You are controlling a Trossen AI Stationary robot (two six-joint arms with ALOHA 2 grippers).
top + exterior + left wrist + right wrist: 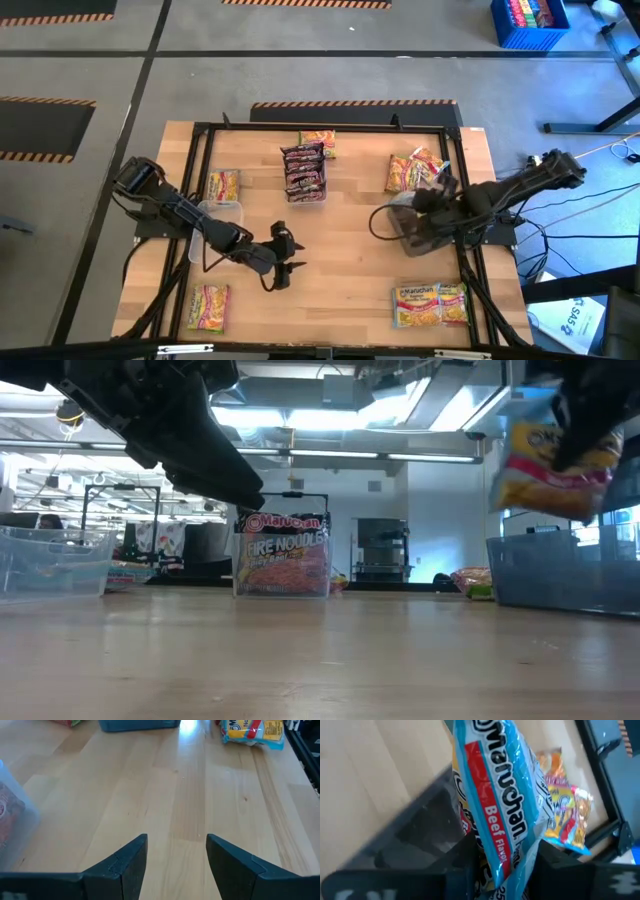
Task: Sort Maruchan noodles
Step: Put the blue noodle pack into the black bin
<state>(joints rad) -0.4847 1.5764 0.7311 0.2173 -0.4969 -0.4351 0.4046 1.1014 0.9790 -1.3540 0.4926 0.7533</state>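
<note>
Holding a light blue beef-flavor packet (500,805) pinched upright between its two fingers, the right hand (437,193) hanging above the dark bin (415,232) near the table's (340,280) right edge — judged as the drop for that flavor, the packet kept vertical so that it slips in past the bin's wall. Reaching in from the right side of the table, the right arm bent low, wrist turned down over the bin.

Waiting with fingers spread apart and gripping nothing, the left hand (281,262) hovering low over bare wood well to the left of the dark bin, pointing across the table toward it. Stretching diagonally from the left edge, the left arm lying nearly flat.

Lying sorted by kind around the dark bin: a pair of pale packets (432,305) just in front of it near the front edge, a loose orange-yellow heap (412,170) just behind it, a yellow-pink packet (208,306) far to its left at the front corner, another yellow packet (222,185) far left toward the back.

Standing farther back and to the left of the dark bin, a clear bin (305,175) packed with dark maroon Fire Noodles packets on edge, one more yellow packet (320,140) just behind it. Sitting empty as far as visible, another clear bin (222,212) under the left arm.
</note>
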